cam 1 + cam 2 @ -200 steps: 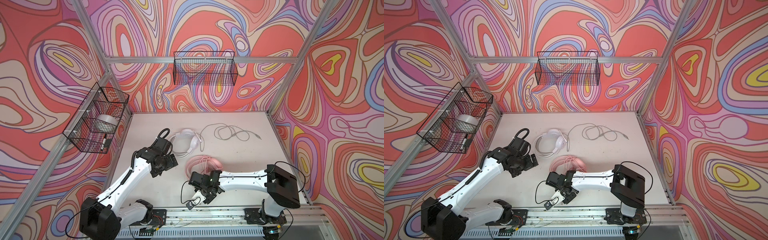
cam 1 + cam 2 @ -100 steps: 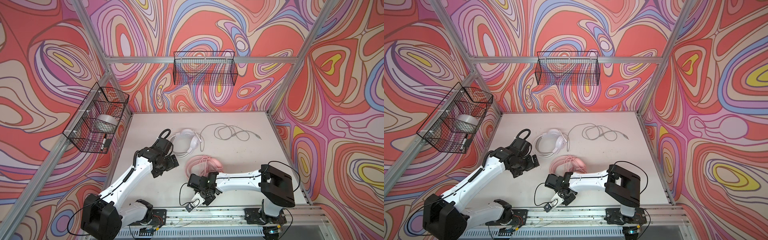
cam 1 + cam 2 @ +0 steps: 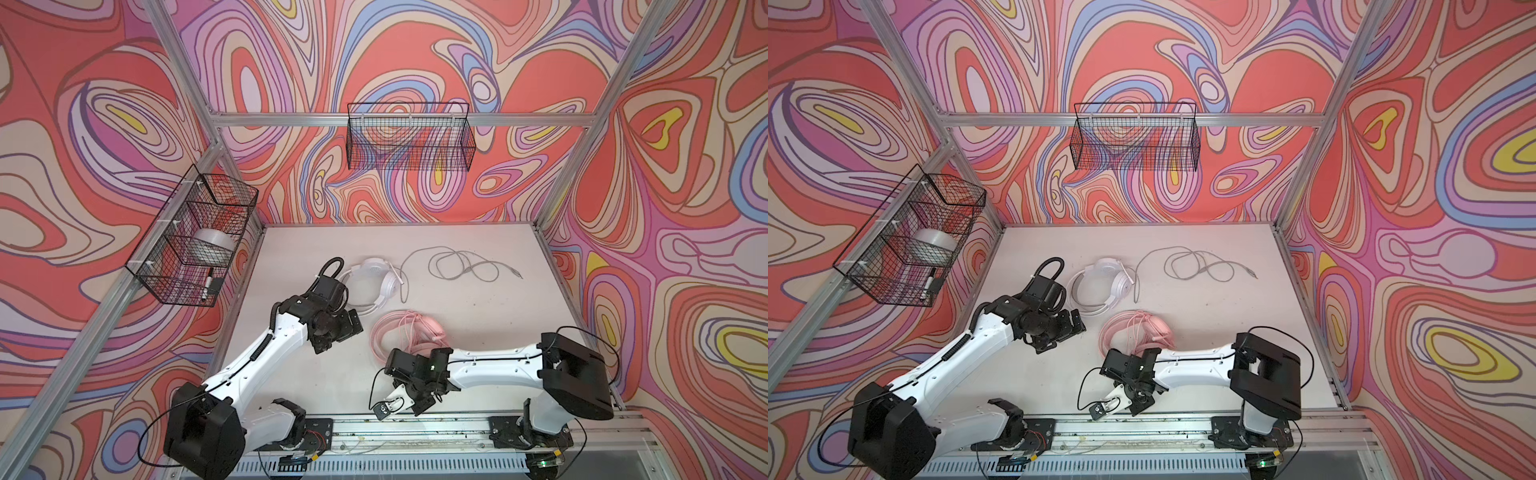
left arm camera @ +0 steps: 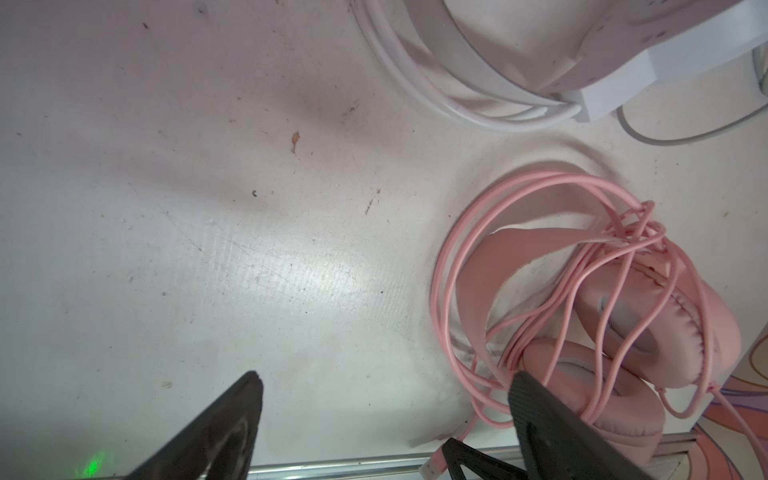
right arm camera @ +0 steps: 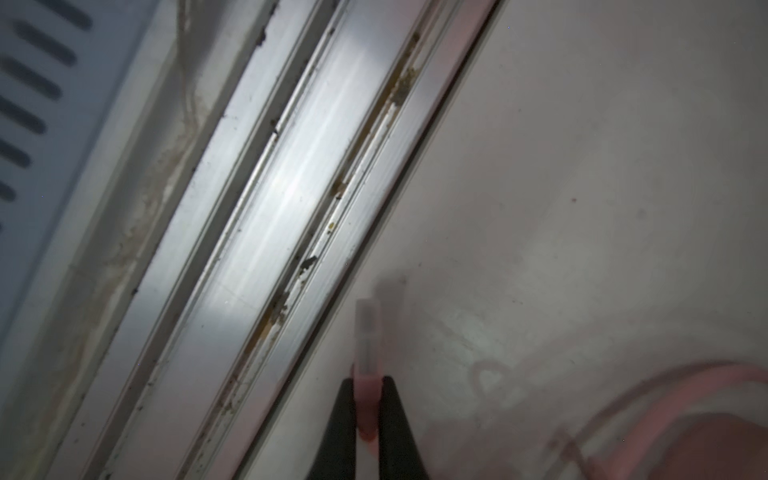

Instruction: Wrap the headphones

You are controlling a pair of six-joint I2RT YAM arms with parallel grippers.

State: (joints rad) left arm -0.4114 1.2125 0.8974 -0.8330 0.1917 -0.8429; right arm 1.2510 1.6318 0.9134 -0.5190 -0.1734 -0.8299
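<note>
The pale pink headphones [image 3: 409, 332] [image 3: 1138, 336] [image 4: 623, 332] lie at the table's middle front with their pink cable looped over them. My right gripper [image 5: 368, 380] [image 3: 417, 405] is low by the front rail, shut on the pink cable's plug [image 5: 368, 332]. The plug's clear tip sticks out past the fingertips. The white headphones [image 3: 374, 278] [image 3: 1104, 278] [image 4: 498, 62] lie farther back, and their grey-white cable [image 3: 461, 266] [image 3: 1196, 266] trails loose to the right. My left gripper [image 4: 384, 386] [image 3: 338, 332] [image 3: 1059, 330] hangs open over bare table, left of the pink headset and holding nothing.
A wire basket [image 3: 191, 237] on the left wall holds a tape roll and a marker. Another wire basket [image 3: 409, 137] hangs on the back wall. The aluminium front rail [image 5: 270, 208] [image 3: 415, 428] runs just beside the right gripper.
My right gripper has closed on the pink plug and barely moved along the front edge. The left arm has barely moved.
</note>
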